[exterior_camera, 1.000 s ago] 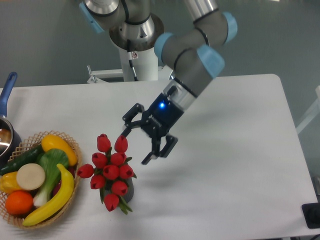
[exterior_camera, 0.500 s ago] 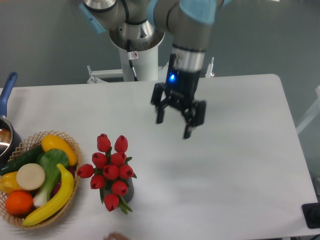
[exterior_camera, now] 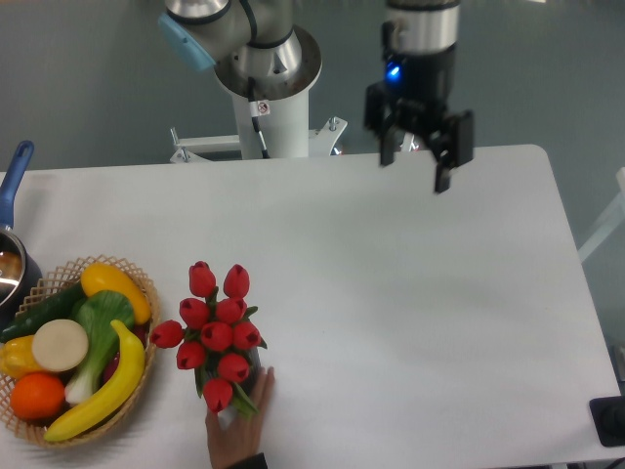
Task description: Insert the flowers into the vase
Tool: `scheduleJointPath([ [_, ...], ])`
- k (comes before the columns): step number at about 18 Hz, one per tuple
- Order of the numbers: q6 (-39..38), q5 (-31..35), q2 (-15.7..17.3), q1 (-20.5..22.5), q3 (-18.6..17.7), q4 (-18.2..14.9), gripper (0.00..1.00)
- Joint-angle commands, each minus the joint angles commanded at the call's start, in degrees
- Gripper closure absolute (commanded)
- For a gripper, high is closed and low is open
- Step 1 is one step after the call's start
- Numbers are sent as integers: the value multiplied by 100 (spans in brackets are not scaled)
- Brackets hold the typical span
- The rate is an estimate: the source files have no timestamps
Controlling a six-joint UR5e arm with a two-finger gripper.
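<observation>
Standing in the vase at lower left of the frame, the flowers look already inserted, so the step in hand seems to be clearing away; that is best done keeping high and well apart from the bouquet and the hand beside it. The claw, upper right, hangs spread wide above the worktop, empty, touching nothing.
</observation>
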Motion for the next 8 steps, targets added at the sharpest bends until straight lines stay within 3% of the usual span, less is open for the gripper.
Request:
scheduleJointPath([
  [3,476,-35,97,325,-26,-352,0],
  [8,565,-193,115,423,-35,-379,0],
])
